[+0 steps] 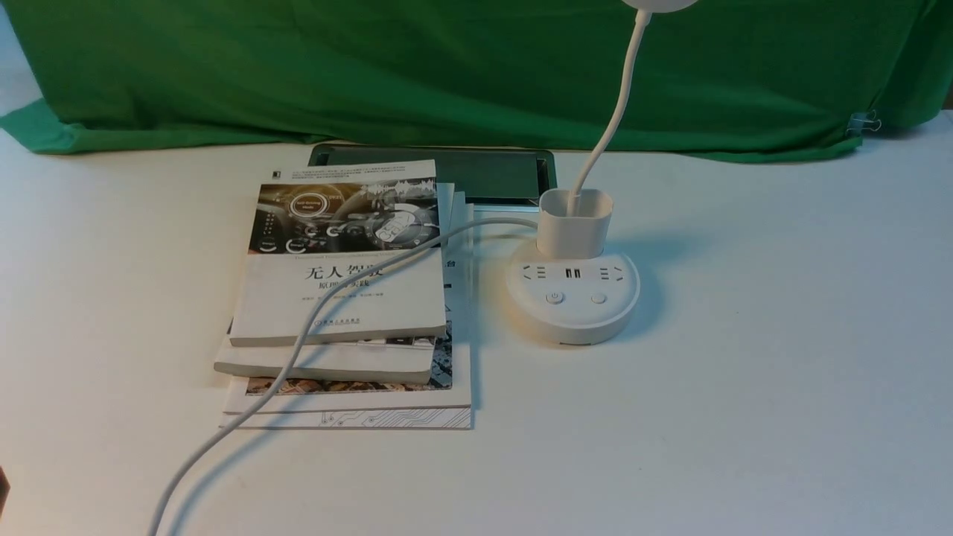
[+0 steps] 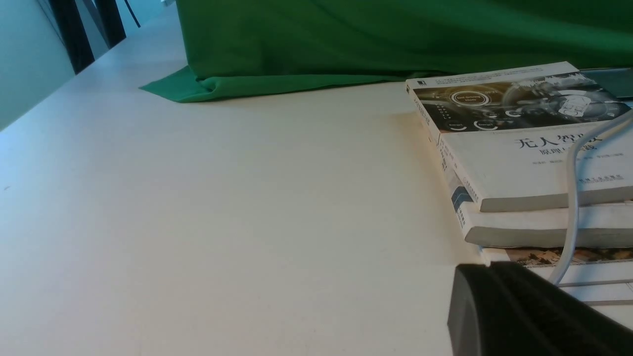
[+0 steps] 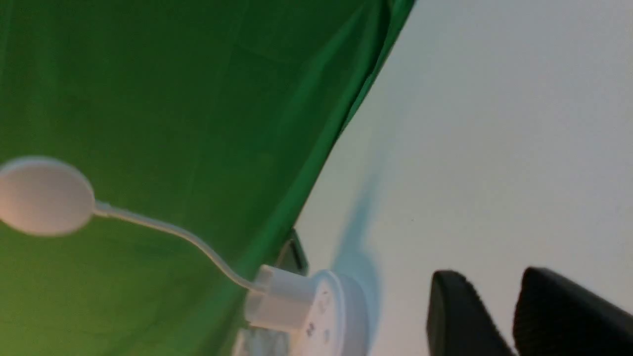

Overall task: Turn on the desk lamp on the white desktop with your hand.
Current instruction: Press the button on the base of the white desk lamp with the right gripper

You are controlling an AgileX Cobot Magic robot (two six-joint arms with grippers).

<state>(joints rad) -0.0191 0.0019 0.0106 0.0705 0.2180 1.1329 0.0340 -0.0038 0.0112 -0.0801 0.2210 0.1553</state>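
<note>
Got a bench with books left, lamp just right of them. Could shove it or miss the power button coming in crooked. Watch the cord draped over the books. Seeing the right end effector spread apart, well off the lamp; the left end effector is shut, empty.

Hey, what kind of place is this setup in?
Probably a staged desk in a lab or studio: a white desktop holding a desk lamp and stacked books, with a green cloth backdrop behind.
</note>
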